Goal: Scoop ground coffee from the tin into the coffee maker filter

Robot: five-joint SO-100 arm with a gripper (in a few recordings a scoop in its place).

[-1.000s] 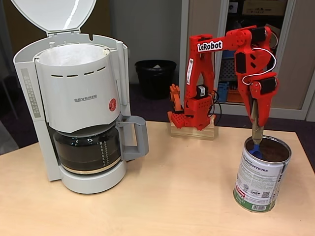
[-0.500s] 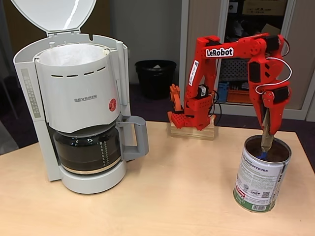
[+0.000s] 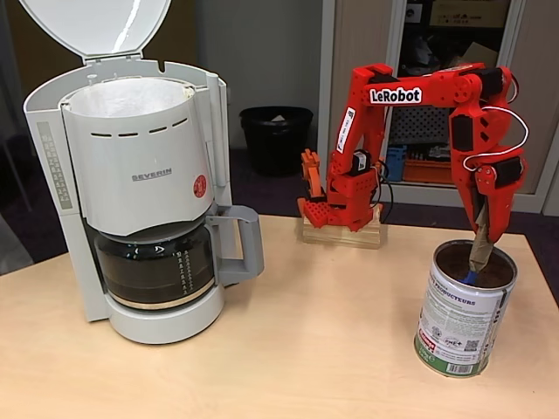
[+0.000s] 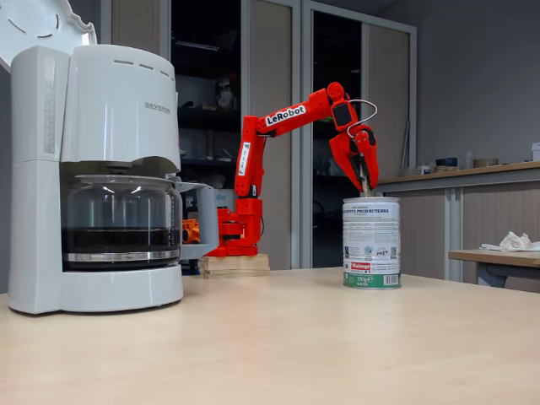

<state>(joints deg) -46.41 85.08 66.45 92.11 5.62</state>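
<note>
At the left of both fixed views stands the light grey coffee maker (image 3: 144,188), lid swung up and back so the top basket is open from above. The coffee maker filter (image 3: 127,98) shows as white paper lining that basket, set to take powder dropped in. Below it the glass carafe (image 3: 157,271) sits on its plate, handle toward the middle of the table (image 3: 288,349).

Near the table's far edge the red arm (image 3: 358,148) is mounted on a small wooden block, and a black bin (image 3: 275,135) stands on the floor beyond.

At the right, well apart from the coffee maker, the tin (image 3: 465,307) stands upright and open. The arm reaches over and bends straight down, so the tool (image 3: 482,237) points into the tin's mouth. It is clenched on the handle of a blue scoop (image 3: 470,276), whose bowl is down inside the tin, against the ground coffee (image 3: 454,262) seen as a dark brown surface under the rim. This looks like the filling stage: the steep handle suits digging in, not carrying.
</note>
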